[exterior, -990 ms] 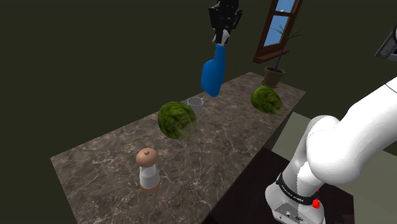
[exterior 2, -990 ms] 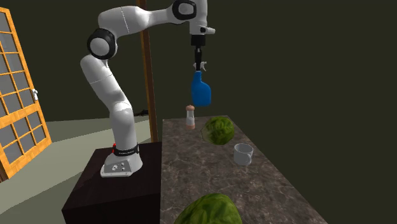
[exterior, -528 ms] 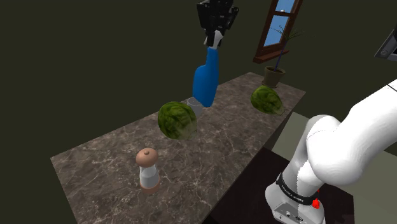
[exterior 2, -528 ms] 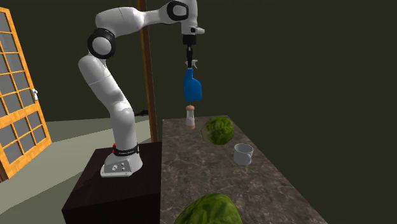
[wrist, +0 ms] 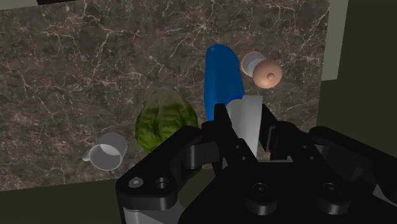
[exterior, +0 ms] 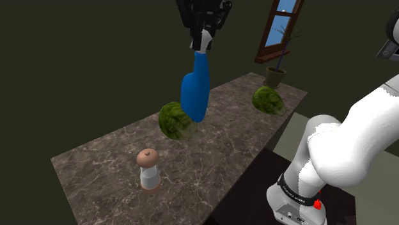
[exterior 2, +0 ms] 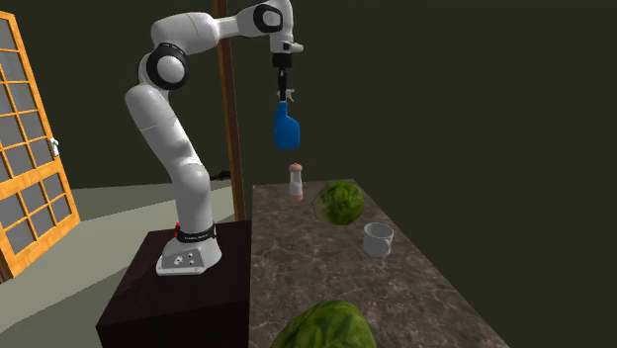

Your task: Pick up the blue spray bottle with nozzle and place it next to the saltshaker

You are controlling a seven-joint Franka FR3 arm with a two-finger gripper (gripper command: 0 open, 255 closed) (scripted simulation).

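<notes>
Shoulder view: the black gripper (exterior: pixel 202 43) is way up high, clamped on the white nozzle (exterior: pixel 203 39) of the blue spray bottle (exterior: pixel 195 93). The bottle hangs in the air over the table (exterior: pixel 224 150), neck up and a bit tilted. Its body is smooth and glossy, fattening out to a rounded base.

From this angle it overlaps the nearer green melon (exterior: pixel 174 124), a round thing with a mottled rind. A second melon (exterior: pixel 268 100) sits toward the far end, near a potted plant (exterior: pixel 276 75). The tabletop looks like dark brown marble with pale veins.

The saltshaker (exterior: pixel 149 170) stands upright on the table, well below the bottle. It has a pale body, a reddish band at the base and a rounded tan cap.

In the wrist view the jaws pinch the nozzle from both sides, and a light grey mug (wrist: pixel 106 153) sits beside the melon.
</notes>
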